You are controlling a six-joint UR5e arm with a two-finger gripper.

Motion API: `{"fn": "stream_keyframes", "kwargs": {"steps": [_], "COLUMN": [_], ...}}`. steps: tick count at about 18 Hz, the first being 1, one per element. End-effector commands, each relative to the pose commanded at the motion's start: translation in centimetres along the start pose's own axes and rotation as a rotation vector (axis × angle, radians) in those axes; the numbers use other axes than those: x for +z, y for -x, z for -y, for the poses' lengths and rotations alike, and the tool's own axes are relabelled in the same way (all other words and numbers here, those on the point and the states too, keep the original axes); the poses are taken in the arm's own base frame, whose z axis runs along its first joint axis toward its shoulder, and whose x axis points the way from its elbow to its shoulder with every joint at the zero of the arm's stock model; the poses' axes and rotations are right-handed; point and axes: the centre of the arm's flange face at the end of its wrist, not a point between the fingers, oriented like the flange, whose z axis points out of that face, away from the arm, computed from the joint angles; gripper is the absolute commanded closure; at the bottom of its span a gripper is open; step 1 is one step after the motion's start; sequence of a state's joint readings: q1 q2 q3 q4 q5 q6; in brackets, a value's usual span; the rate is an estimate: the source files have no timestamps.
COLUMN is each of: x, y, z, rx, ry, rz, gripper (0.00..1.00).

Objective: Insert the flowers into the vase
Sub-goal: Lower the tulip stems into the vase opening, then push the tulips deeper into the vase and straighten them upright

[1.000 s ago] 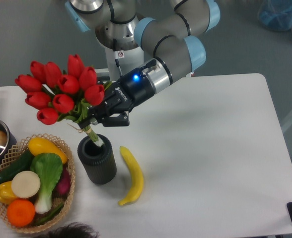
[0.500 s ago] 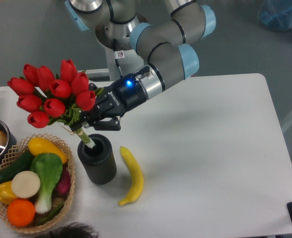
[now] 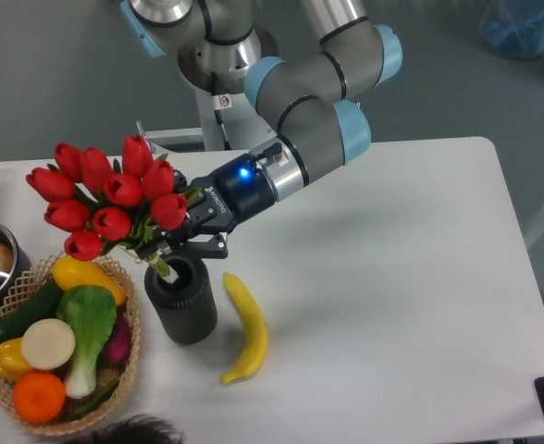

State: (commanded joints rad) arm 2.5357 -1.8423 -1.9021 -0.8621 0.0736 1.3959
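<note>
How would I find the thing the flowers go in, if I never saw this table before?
Start at the woven basket of pretend fruit and vegetables on the white table. Just beside it, between the basket and a yellow banana, stands the vase. It is the only dark, ribbed cylinder there, and the stems of the red flowers dip into its round mouth.

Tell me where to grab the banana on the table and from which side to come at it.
Grip the banana across its thicker middle, coming straight down from above. It lies flat on the table, curved, its length running roughly top to bottom in the picture, so the fingers should close across its narrow width. The vase stands close on its left, so keep clear there.
</note>
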Motion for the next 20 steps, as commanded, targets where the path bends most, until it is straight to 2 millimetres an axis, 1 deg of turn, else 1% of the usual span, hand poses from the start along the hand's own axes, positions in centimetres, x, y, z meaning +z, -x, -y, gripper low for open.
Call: {"fn": "stream_keyframes", "kwargs": {"steps": [4, 8, 10, 15, 20], "x": [-0.4, -1.1, -1.5, -1.6, -1.5], "y": [0.0, -0.1, 0.0, 0.3, 0.9], "z": [-0.4, -2.9, -3.6, -4.9, -6.7], "rx": [-0.01, -0.063, -0.067, -0.078, -0.079], "ry": [0.0, 0.001, 0.001, 0.002, 0.002], "rz": [0.007, 0.02, 0.027, 0.03, 0.027], "gripper": [0.78, 0.76, 0.76, 0.76, 0.75]}}
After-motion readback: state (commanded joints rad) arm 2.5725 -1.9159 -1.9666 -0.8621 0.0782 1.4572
